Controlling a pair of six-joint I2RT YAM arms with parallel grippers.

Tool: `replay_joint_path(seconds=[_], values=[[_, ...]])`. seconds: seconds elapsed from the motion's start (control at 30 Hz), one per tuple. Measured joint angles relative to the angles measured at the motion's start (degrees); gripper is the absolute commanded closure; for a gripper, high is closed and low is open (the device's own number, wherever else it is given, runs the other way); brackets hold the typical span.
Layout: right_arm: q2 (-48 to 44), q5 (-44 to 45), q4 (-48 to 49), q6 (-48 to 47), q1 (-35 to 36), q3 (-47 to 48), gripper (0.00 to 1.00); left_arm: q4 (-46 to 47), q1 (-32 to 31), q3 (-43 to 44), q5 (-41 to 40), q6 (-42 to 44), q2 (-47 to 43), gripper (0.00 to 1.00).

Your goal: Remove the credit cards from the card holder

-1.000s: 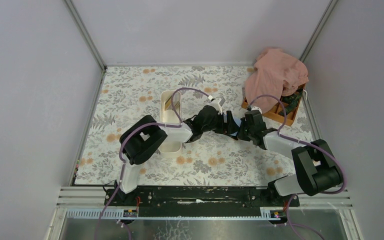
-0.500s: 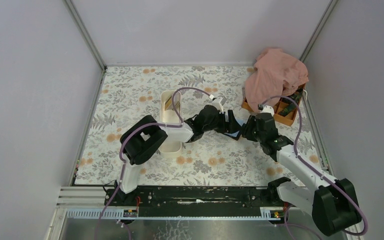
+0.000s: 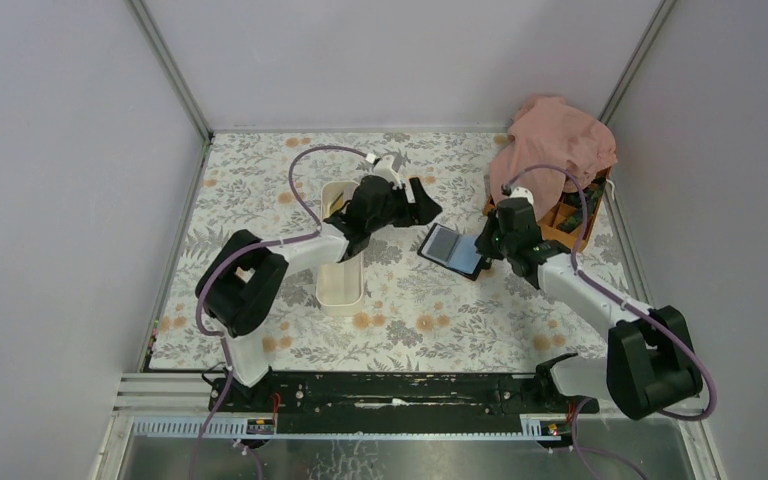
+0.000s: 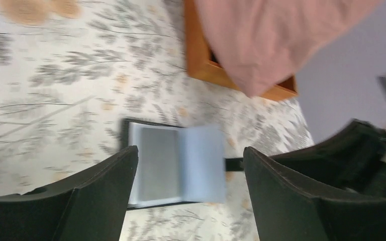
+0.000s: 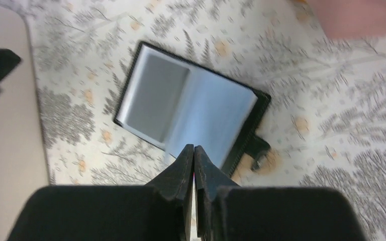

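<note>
One open card holder (image 5: 188, 108), sleeve contents blurred, left fingers (image 4: 95, 201) apart, right fingers (image 5: 181, 170) together

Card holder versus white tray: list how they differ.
The card holder is black with a bluish-grey inner face; the tray is white. The holder is much smaller than the long tray. The holder lies opened flat, while the tray is a walled oblong. Both rest on the floral table.
</note>
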Motion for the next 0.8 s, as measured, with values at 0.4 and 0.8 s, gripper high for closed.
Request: replay_joint_path(seconds=[0.4, 0.8], values=[[18.62, -5.53, 2.67, -1.09, 0.00, 16.00, 0.81, -7.15, 1.38, 3.85, -1.75, 3.15, 9.84, 0.16], [23.58, -8.83, 7.93, 1.49, 0.00, 8.24, 0.61, -7.67, 0.35, 2.97, -0.68, 3.34, 9.77, 0.19]])
